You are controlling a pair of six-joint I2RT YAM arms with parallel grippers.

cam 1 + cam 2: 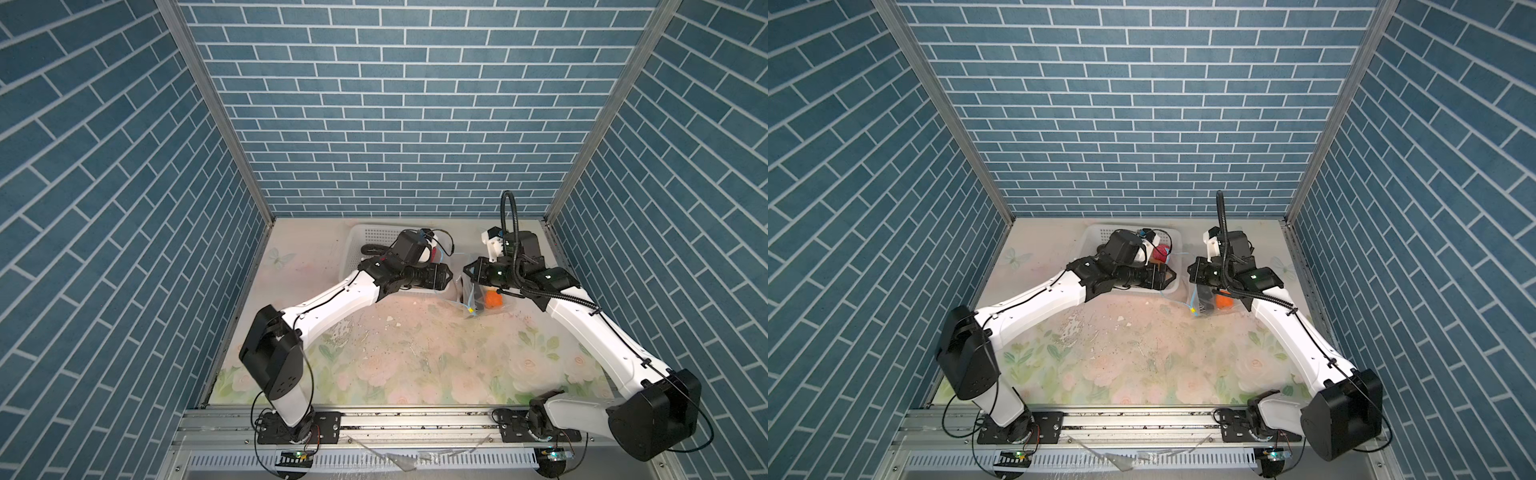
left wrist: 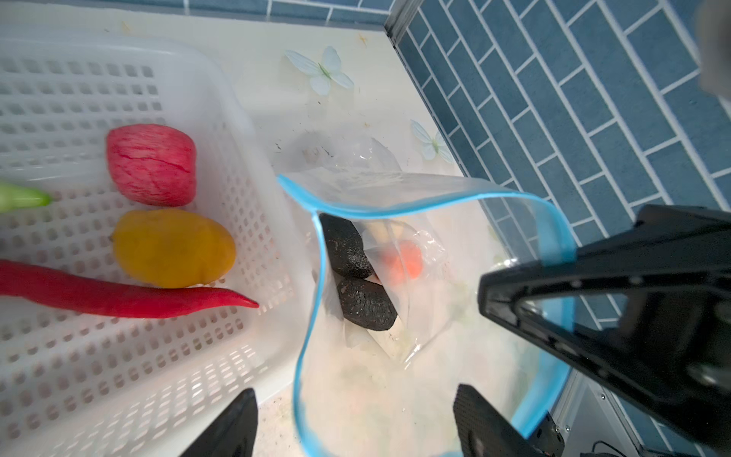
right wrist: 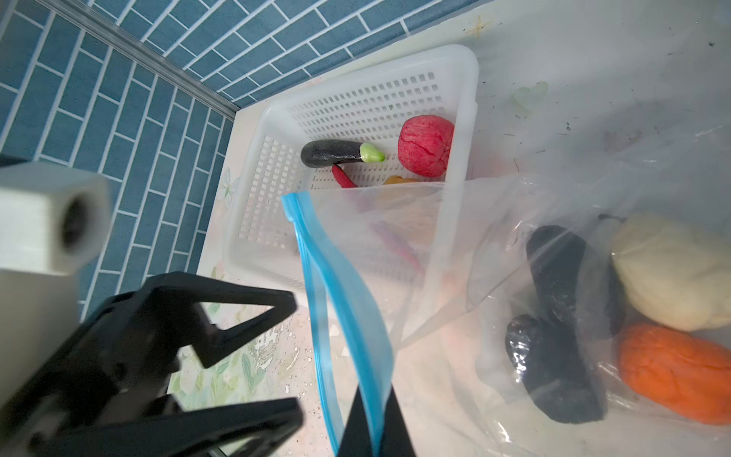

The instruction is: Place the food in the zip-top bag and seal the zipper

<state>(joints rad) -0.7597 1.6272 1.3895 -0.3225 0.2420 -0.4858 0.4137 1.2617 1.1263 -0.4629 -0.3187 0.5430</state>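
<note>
Both arms reach far forward, wrists turned toward each other. The left gripper [image 2: 356, 389] hangs wide open and empty at the mouth of the zip-top bag [image 2: 415, 194], just beside the white basket [image 3: 470, 79]. The right gripper [image 3: 374, 395] is pinched tight on the zipper [image 3: 312, 277], holding the mouth up. The bag holds two black lumps [image 2: 346, 247], a cream piece [image 3: 672, 273] and an orange piece [image 3: 672, 372]. The basket holds a pink piece [image 2: 152, 164], a yellow-orange piece [image 2: 174, 247], a red chilli [image 2: 118, 294] and an aubergine [image 3: 336, 152].
</note>
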